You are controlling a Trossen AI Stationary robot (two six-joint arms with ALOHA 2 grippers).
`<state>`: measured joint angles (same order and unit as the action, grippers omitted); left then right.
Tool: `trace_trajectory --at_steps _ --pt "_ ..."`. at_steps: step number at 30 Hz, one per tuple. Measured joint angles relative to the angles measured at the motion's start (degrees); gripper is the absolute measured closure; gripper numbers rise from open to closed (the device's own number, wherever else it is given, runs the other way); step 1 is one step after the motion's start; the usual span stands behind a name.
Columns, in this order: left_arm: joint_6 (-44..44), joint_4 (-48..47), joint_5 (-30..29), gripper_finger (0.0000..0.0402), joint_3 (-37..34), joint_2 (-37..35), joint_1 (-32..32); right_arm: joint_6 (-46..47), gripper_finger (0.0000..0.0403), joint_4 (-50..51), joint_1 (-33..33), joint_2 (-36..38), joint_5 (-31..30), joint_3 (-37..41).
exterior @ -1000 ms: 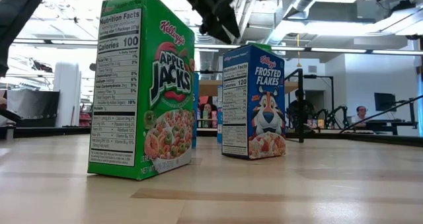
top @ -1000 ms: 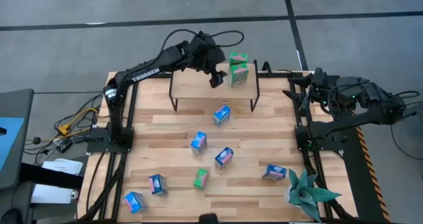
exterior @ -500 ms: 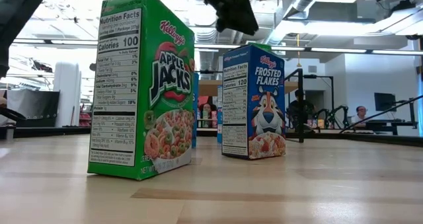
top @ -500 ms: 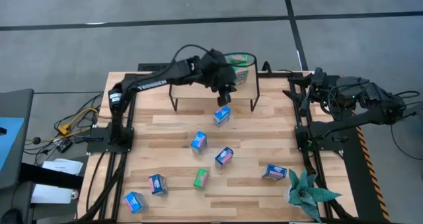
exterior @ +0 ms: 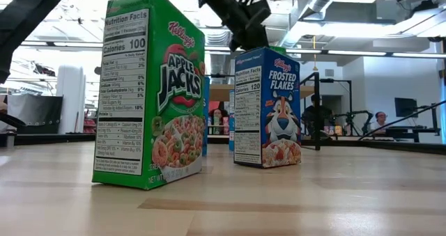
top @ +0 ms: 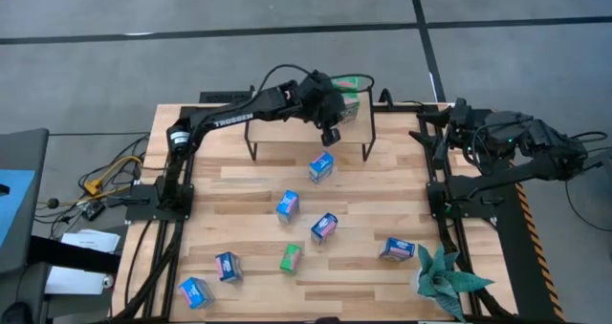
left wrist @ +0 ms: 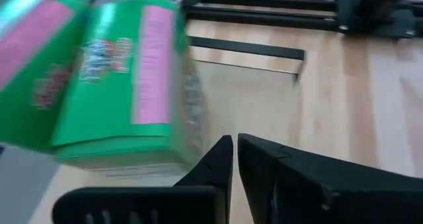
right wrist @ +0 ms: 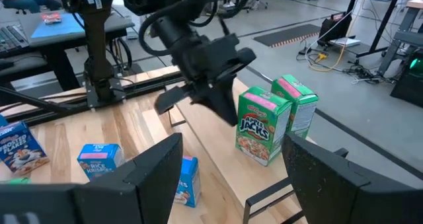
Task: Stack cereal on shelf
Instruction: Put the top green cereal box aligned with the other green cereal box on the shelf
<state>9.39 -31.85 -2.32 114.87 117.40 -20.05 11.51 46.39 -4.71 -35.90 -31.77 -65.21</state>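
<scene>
The left arm stretches across the shelf (top: 287, 121), its left gripper (top: 330, 133) hanging over the front edge, fingers nearly pressed together and empty. Two green cereal boxes (top: 348, 105) stand on the shelf's right end just behind it. Other boxes (top: 321, 166) lie scattered on the table (top: 239, 209). The right gripper (top: 435, 133) rests spread apart at the table's right edge.

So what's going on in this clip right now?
The left pincer is shut and empty, hanging over the front edge of the shelf, where two green cereal boxes already stand. Seven more boxes, including a blue one just below it, wait on the table. The right arm is parked at the table's right side.
</scene>
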Motion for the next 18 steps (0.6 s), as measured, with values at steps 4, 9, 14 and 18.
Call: trace_trajectory --at_steps 4,9,14,18 --pt "1.1 0.0 -4.0 0.0397 0.0 0.0 -0.5 -0.1 0.0117 0.0 0.0 0.0 0.0 0.0" --pt "0.3 0.2 -3.6 0.0401 0.0 0.0 -1.3 -1.1 0.0117 -0.1 0.0 0.0 0.0 0.0" --pt "-2.1 -1.6 -2.6 0.0401 0.4 -0.2 -0.8 -1.5 0.0117 -0.1 0.0 0.0 0.0 0.0" --pt "-1.0 -11.8 0.1 0.0401 5.7 -0.4 0.3 -1.5 0.0117 -0.1 0.0 0.0 0.0 0.0"
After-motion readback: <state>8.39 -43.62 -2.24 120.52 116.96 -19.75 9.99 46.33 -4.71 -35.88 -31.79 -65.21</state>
